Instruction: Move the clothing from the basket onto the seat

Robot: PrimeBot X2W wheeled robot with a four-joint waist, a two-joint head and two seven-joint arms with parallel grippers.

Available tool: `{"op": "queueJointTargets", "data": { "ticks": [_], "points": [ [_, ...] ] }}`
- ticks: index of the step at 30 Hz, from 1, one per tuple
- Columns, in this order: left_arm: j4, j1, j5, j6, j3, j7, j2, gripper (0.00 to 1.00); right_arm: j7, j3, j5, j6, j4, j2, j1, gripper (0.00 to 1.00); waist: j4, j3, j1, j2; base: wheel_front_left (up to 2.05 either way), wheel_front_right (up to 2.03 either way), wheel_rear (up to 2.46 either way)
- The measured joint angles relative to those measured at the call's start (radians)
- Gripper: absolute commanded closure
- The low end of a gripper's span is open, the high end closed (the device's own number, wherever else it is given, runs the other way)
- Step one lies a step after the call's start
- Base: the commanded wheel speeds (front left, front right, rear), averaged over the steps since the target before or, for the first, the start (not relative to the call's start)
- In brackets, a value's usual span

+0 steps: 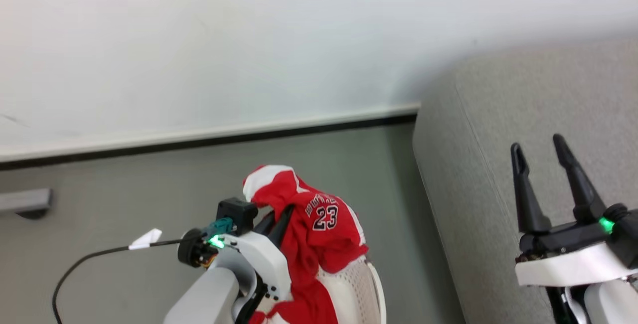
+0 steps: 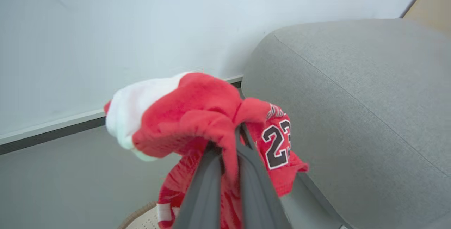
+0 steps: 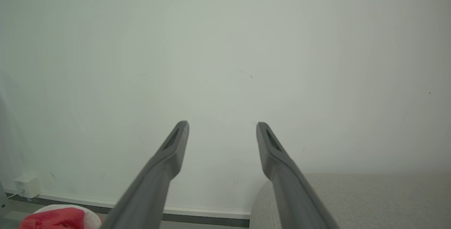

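Above the basket [image 1: 351, 289], the left gripper [image 1: 279, 217] clamps the limp, light clothing [image 1: 321, 224] (seemingly one garment) mid-fold; right gripper [image 1: 537, 143] gapes empty.

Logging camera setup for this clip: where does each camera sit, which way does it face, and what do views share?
Head: from the head, down at the basket and seat; left gripper shut on the jersey, right gripper open.
Left wrist: along its fingers, at the jersey, seat and wall.
Right wrist: along its spread fingers, at the wall.
Shared: head and left wrist both show jersey and seat.
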Motion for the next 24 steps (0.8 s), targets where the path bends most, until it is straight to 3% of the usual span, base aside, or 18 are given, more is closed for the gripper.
{"op": "queueJointTargets", "data": {
  "ticks": [9,15,24],
  "points": [
    [-0.228,0.023,0.009,0.021,0.021,0.001,0.045,1.00,0.000,0.035,0.019,0.000,0.033,-0.003,0.065,0.00,0.057,-0.121,0.0000,0.0000,0.00,0.00,0.00],
    [-0.405,0.022,-0.026,0.045,0.056,0.066,0.077,1.00,0.000,0.074,0.028,0.000,0.049,0.001,0.080,0.00,0.075,-0.150,0.0001,0.0000,0.00,0.00,0.00],
    [-0.553,0.062,-0.045,0.082,0.063,0.137,0.109,1.00,0.000,0.112,0.037,0.000,0.063,-0.012,0.074,0.00,0.070,-0.158,0.0004,0.0000,0.00,0.00,0.00]
  ]
}}
